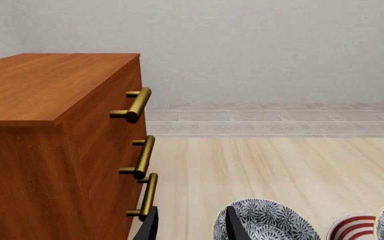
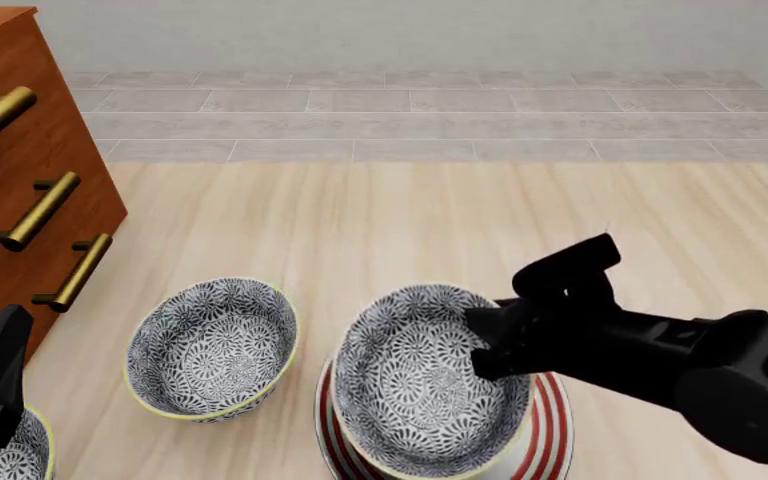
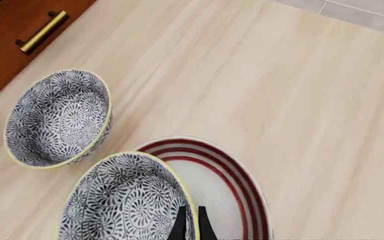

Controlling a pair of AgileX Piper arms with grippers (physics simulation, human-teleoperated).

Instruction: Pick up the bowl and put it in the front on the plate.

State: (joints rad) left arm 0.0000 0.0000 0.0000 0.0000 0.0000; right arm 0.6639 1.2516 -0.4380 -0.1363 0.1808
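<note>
**Bowl over plate, right tool pinching its rim**

Right tool (image 3: 190,222): fingers nearly together on the bowl (image 2: 427,378) rim, one inside, one outside, on the bowl's right side. Bowl is tilted and sits over the plate (image 2: 552,420), covering most of it; can't tell whether it touches the plate. Red rings show to the bowl's right in the front view.

Left tool (image 1: 190,225): fingers apart, nothing between them. It hangs at the near-left corner of the table (image 2: 398,220), beside the wooden drawer cabinet (image 2: 4,140) with brass handles.

Second look-alike bowl (image 2: 212,347) stands upright on the table just left of the plate, apart from it. Third bowl (image 2: 4,458) is partly cut off at the near-left edge, by the left arm.
</note>
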